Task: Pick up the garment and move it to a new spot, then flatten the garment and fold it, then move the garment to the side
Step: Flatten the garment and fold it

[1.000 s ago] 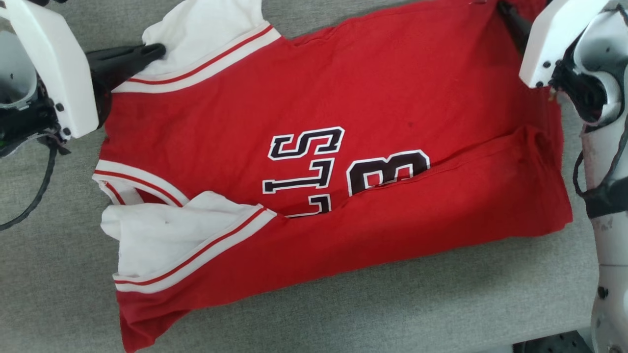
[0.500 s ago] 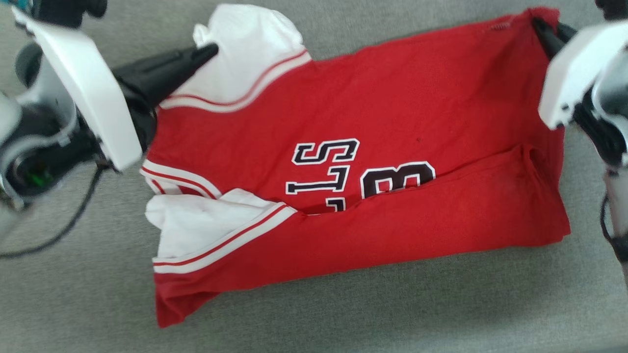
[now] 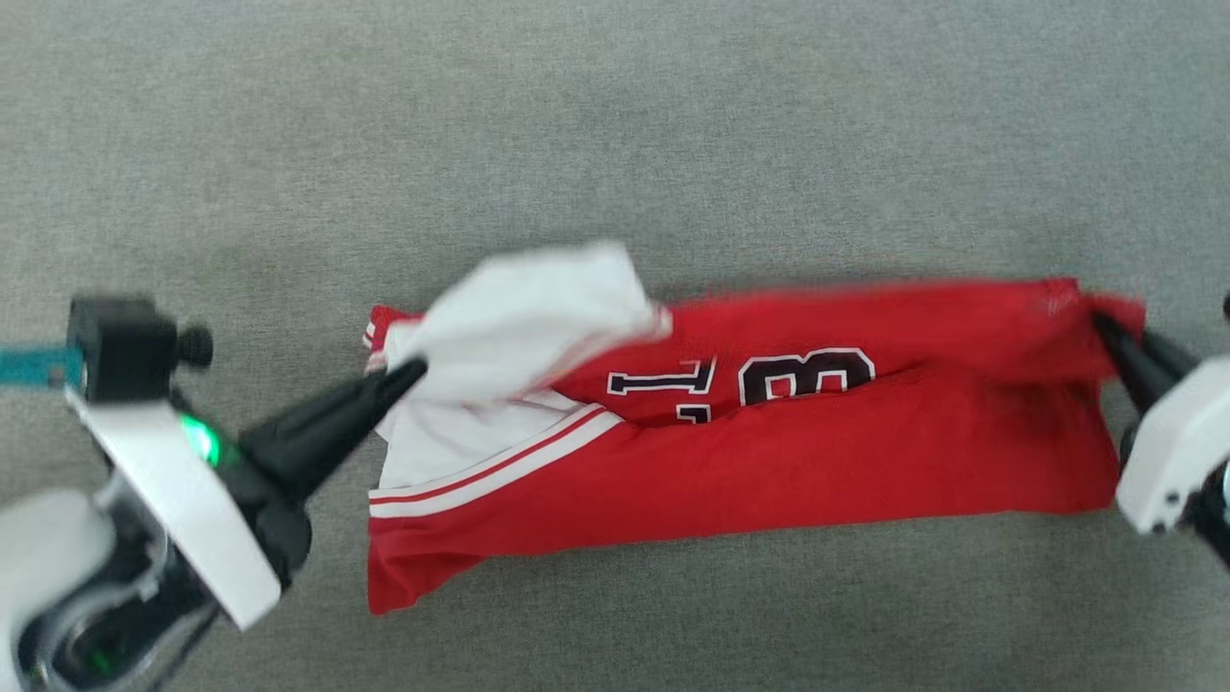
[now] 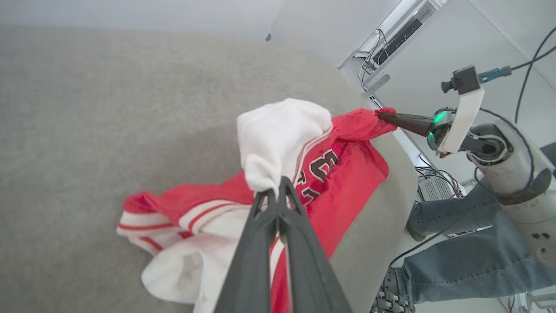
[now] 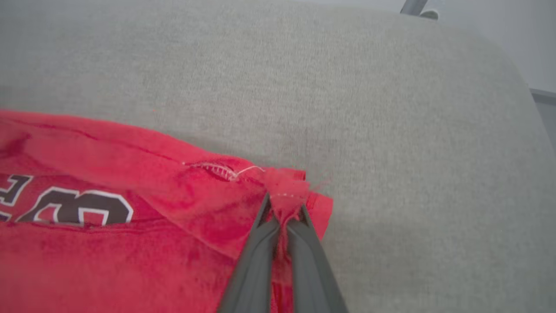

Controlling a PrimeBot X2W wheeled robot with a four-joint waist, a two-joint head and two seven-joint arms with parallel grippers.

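The garment, a bright red shirt with white sleeves and striped trim, lies across the grey surface with its far edge lifted and drawn toward me over the printed number. My left gripper is shut on the white sleeve at the shirt's left end. My right gripper is shut on the red hem corner at the right end. In the left wrist view the left gripper pinches the sleeve, and the right gripper holds the far corner. The right gripper also grips bunched red cloth.
The grey fabric surface stretches wide beyond the shirt. Its right edge drops off beside a person's legs in jeans, cables and equipment on the floor.
Both grippers have carried the shirt's far edge toward me, folding it over the lower half so less of the lettering shows. The head camera has also shifted, showing more surface beyond.
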